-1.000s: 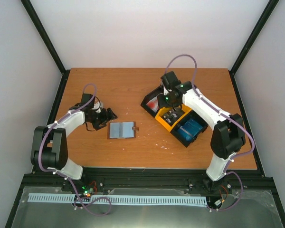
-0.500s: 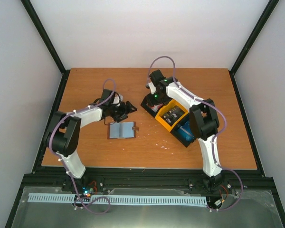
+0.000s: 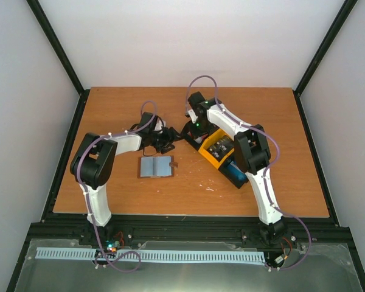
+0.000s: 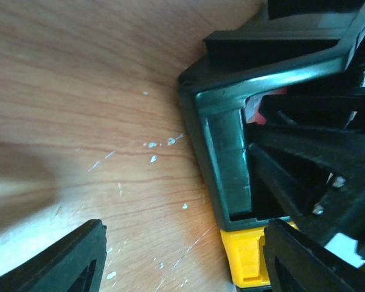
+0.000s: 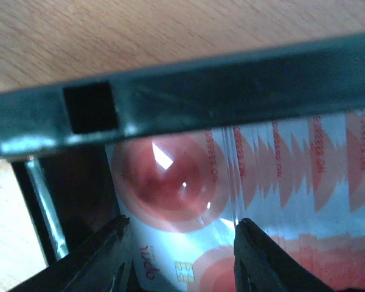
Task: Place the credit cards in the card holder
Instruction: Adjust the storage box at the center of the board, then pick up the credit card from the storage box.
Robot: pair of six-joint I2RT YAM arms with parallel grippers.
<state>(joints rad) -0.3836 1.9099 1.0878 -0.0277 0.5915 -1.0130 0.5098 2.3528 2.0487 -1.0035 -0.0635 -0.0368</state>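
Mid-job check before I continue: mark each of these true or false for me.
1. The card holder lies open on the table. True.
2. The right end effector is over the red-and-white cards in the black bin. True.
3. The left end effector is gripping the card holder. False: its jaws are open on nothing, at the black bin's corner, away from the holder.
4. A red-and-white card lies on the card holder. False: only its grey-blue lining shows, and the cards are in the bin.
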